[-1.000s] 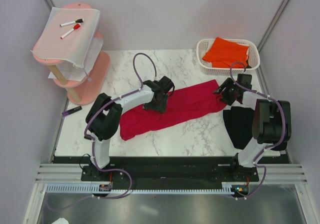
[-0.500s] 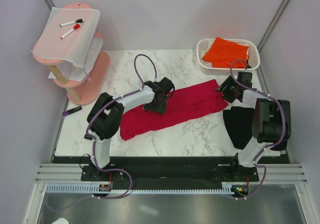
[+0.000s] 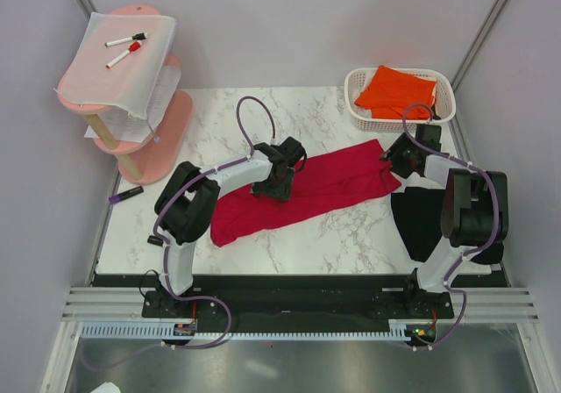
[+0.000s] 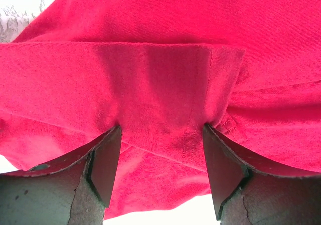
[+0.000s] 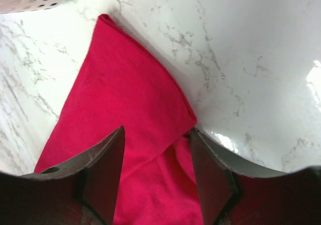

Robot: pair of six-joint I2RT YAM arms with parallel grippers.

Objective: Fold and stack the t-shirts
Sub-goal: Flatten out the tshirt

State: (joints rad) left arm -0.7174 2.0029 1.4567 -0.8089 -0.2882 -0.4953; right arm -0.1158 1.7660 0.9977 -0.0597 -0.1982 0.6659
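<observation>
Crimson t-shirt (image 3: 307, 191) lying across the marble table (image 3: 298, 244), both arms nosing in on it

Not much has moved in the last second: the right gripper (image 3: 392, 160) has crept a bit farther toward the shirt's end near the basket (image 3: 355, 112), and the left gripper (image 3: 279, 185) has basically stayed put over the upper edge. The shirt itself hasn't shifted. In the wrist views, both pairs of jaws are spread wide with red fabric sitting between the fingers, not pinched yet as far as I can see. So my guess is we're right before the grab for a fold, with the shirt already folded into a long strip. The black shirt (image 3: 419, 222) is lying by the right arm, and the orange one (image 3: 396, 90) is in the basket, so stacking is a long way off.
</observation>
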